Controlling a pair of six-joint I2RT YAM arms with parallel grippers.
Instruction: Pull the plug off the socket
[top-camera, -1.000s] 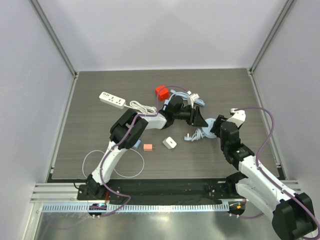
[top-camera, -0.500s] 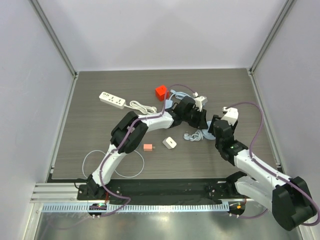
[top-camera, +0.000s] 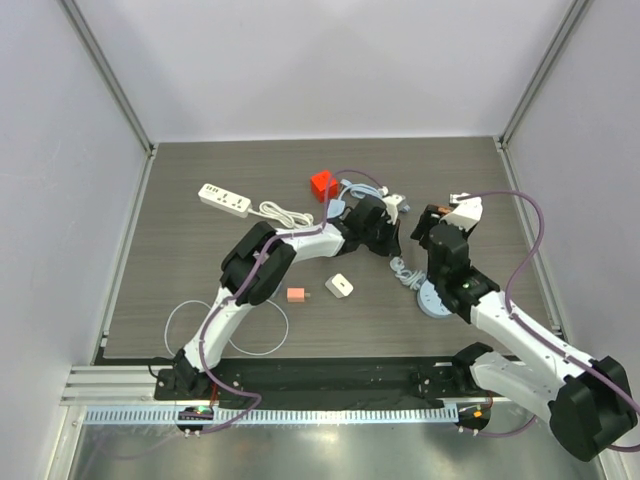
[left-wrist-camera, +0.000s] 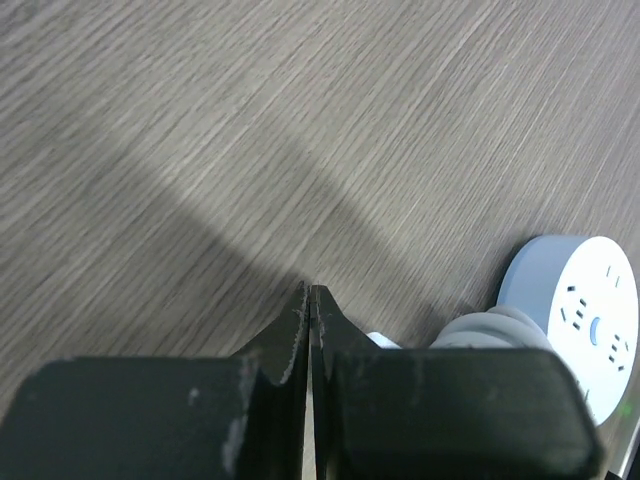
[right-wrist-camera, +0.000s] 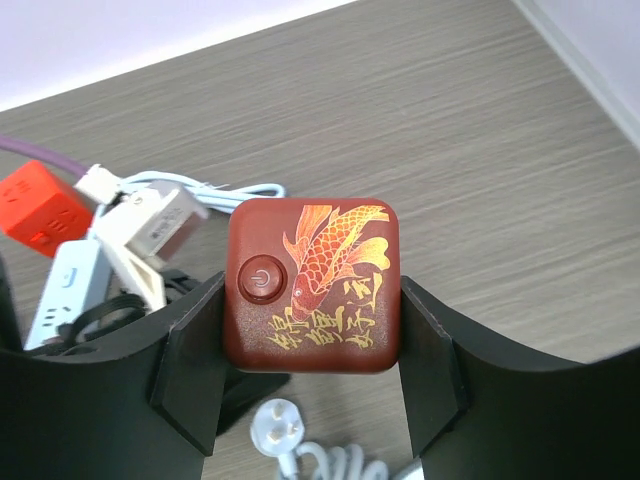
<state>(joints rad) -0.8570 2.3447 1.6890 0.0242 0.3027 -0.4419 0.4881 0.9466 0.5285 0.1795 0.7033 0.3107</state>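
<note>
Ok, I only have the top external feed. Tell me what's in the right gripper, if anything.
Observer: In the right wrist view, the right gripper is shut on a dark red square block with a gold koi print.
Operator: Now report the left gripper.
Observer: The left gripper is shut, with nothing between its jaws.
Operator: Give me the socket.
Observer: The left wrist view shows the round white socket facing the camera, and the slots that show are unoccupied.

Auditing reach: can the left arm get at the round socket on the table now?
Probably yes: the round socket lies uncovered near the left gripper; its shut jaws must open first, and the right arm crowds it.
</note>
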